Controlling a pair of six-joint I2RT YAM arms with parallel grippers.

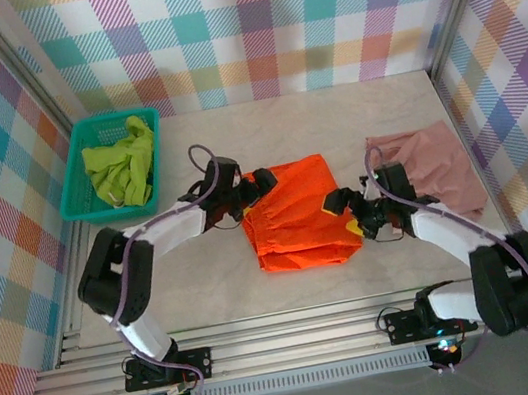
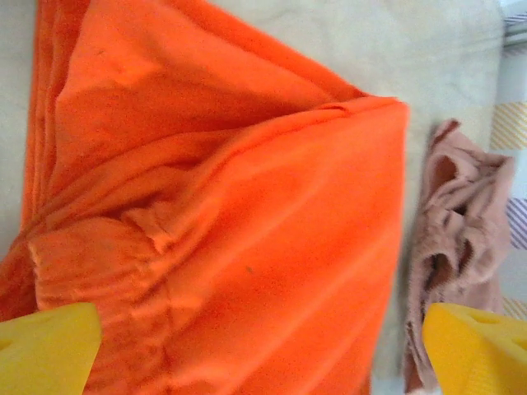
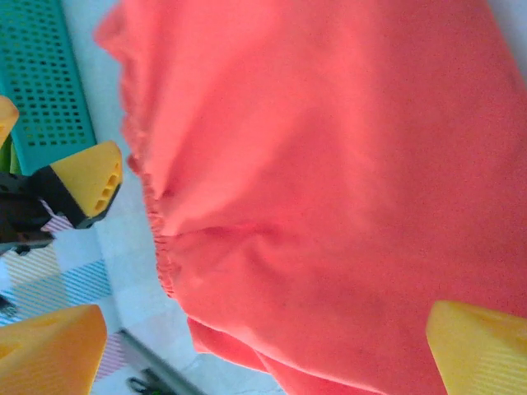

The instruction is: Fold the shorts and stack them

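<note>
Bright, even light; soft close-ups.
The table (image 1: 209, 293) was lit evenly from above, and only faint shadows were cast on it; the orange shorts (image 2: 247, 230) were rendered soft and oversaturated in both wrist views; the yellow fingertips (image 3: 58, 354) at the corners were blurred.

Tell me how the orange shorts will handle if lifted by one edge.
The orange shorts will probably flop and drape: the fabric lies creased in soft folds. Likely light, being thin cloth. The folded layers may slide apart.

a robot test cell: plaid-printed walls (image 1: 254, 17) on aluminium framing (image 1: 298, 339) enclose a pale tabletop (image 1: 209, 293).
</note>
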